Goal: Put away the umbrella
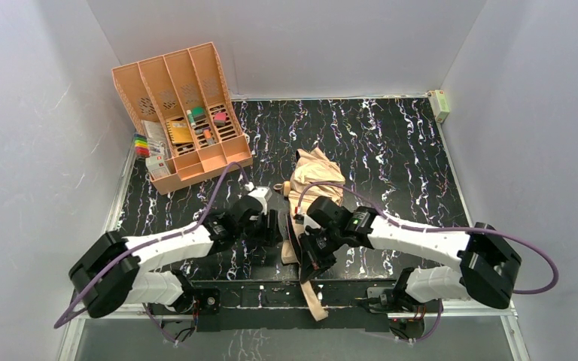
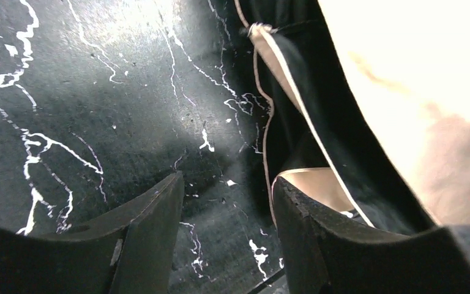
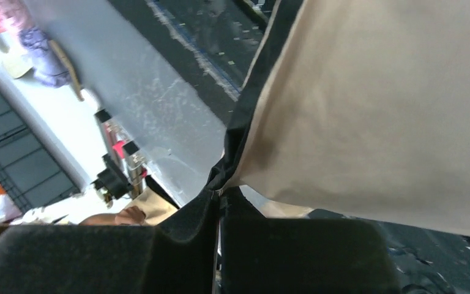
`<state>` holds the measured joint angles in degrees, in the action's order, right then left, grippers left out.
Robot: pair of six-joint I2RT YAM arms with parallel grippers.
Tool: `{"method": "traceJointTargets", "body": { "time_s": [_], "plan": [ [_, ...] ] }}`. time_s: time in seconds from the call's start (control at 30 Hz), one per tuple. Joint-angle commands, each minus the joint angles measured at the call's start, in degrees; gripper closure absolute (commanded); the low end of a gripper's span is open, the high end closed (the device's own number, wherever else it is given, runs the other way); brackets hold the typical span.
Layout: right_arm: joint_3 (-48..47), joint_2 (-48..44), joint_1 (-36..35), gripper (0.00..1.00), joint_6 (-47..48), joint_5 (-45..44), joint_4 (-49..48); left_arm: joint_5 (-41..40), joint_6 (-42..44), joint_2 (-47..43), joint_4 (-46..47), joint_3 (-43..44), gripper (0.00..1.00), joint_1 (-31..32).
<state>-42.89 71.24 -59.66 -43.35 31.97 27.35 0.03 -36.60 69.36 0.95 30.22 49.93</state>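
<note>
The pale peach umbrella [image 1: 314, 174] lies loosely bunched in the middle of the black marbled table [image 1: 399, 143], and a strip of its fabric trails toward the near edge. My right gripper [image 1: 313, 259] holds a fold of this fabric; in the right wrist view the jaws [image 3: 219, 191] are shut on the dark-lined edge of the umbrella [image 3: 373, 104]. My left gripper [image 1: 271, 224] sits just left of the umbrella, low over the table. It is open [image 2: 226, 187], with bare table between the fingers and the piped edge of the umbrella [image 2: 416, 73] against the right finger [image 2: 306, 214].
An orange-peach slotted organizer [image 1: 181, 113] holding stationery stands at the back left, with coloured markers [image 1: 143, 144] beside it. A small pale box [image 1: 439, 104] sits at the back right corner. Grey walls enclose the table on three sides.
</note>
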Motion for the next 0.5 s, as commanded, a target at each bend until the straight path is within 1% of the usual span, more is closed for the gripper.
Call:
{"method": "traceJointTargets", "body": {
  "time_s": [0.0,0.07,0.13,0.33,0.47],
  "plan": [
    [0.94,0.71,-1.07,0.92,-1.38,-8.61,-1.43,3.07,1.06,6.01,4.77,1.1,0.5,-0.4],
    [1.76,-0.4,-1.07,0.88,-2.19,-13.57,0.22,4.74,1.38,9.01,6.83,2.08,0.55,-0.45],
    [3.16,-1.53,-0.93,0.87,-3.18,-16.87,0.72,6.5,1.73,11.84,9.26,2.96,0.58,-0.45],
    [7.45,-5.53,0.12,0.87,-6.85,-22.97,0.98,10.18,3.09,20.21,13.41,7.7,0.67,-0.45],
    [9.88,-8.62,2.86,0.85,-7.27,-25.12,1.52,12.16,3.72,24.56,14.57,10.64,0.7,-0.34]
  ]
}}
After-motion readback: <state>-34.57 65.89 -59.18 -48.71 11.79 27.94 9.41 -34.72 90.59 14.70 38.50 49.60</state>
